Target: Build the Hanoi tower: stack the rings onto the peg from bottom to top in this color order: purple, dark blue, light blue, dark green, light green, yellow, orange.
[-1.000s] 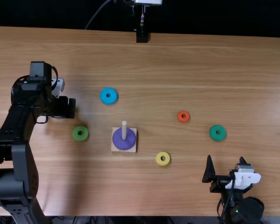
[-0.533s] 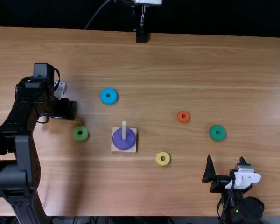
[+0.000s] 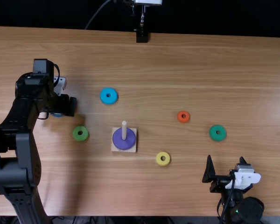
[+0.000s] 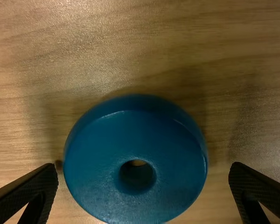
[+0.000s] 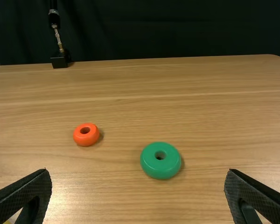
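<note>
Dark blue is the ring which matters now to you: the smooth, round, dark blue ring [image 4: 91, 161] lies flat on the light brown wooden table [image 3: 186, 65], toward ten o'clock from the peg in the top view. Your black left gripper [image 4: 143, 167] is set over it, its two fingers apart, one on each side and the ring loose between them; so placed, they could close on its outer wall and leave the hole free for the peg. The upright pale peg [image 3: 124, 129] stands on a square wooden base [image 3: 133, 149], and the wide purple ring [image 3: 117, 141] sits flat around it, as bottom support for the tower. Your black right gripper [image 3: 225, 157] is at four o'clock, its fingers apart and empty, probably parked there to leave the work space to the other arm. Around the peg wait the light blue ring [image 3: 104, 99] at eleven, light green ring [image 3: 76, 135] at nine, small yellow ring [image 3: 158, 161] at four, small orange ring [image 3: 179, 117] at two and dark green ring [image 3: 213, 135] at three. The dark blue one looks thick, with softly rounded edge, faint shine and small centred hole.
</note>
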You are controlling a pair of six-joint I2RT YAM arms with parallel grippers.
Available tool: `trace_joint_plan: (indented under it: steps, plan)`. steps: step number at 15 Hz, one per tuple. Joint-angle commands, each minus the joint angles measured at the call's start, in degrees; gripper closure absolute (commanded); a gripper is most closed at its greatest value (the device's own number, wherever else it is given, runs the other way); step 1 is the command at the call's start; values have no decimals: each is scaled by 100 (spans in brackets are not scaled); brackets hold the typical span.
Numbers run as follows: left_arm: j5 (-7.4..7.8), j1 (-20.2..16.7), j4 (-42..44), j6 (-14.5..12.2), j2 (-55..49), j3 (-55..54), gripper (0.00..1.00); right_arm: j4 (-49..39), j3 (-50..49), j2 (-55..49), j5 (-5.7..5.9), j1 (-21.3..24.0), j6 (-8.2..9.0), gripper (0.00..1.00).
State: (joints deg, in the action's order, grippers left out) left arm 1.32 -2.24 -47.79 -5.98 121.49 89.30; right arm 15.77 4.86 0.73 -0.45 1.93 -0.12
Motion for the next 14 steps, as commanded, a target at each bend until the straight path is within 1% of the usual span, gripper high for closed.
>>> trace_joint_plan:
  steps: [1,2,3,4,5,6,10,11,13,14]
  plan:
    - [26,13,-9,-67,147,176,0,401,-398,-73,3,61,-20,0]
    - [37,-4,-9,-67,147,167,16,401,-398,-73,13,61,-20,0]
    - [37,-4,1,-67,147,167,46,401,-398,-73,3,61,-30,0]
    - [47,-13,22,-67,138,158,70,391,-398,-73,3,61,-30,0]
    - [58,-31,22,-88,138,167,84,391,-398,-73,3,61,-20,0]
    - [58,-40,22,-88,129,158,87,391,-398,-73,3,61,-20,0]
    - [58,-31,-9,-88,59,176,88,401,-398,-73,3,61,-20,0]
    - [89,-22,-210,-88,15,185,88,401,-398,-73,3,61,-20,0]
    - [89,39,-1011,-98,-345,255,87,391,-398,-73,3,61,-20,0]
    - [100,39,-1212,-98,-512,272,87,391,-398,-73,13,61,-20,0]
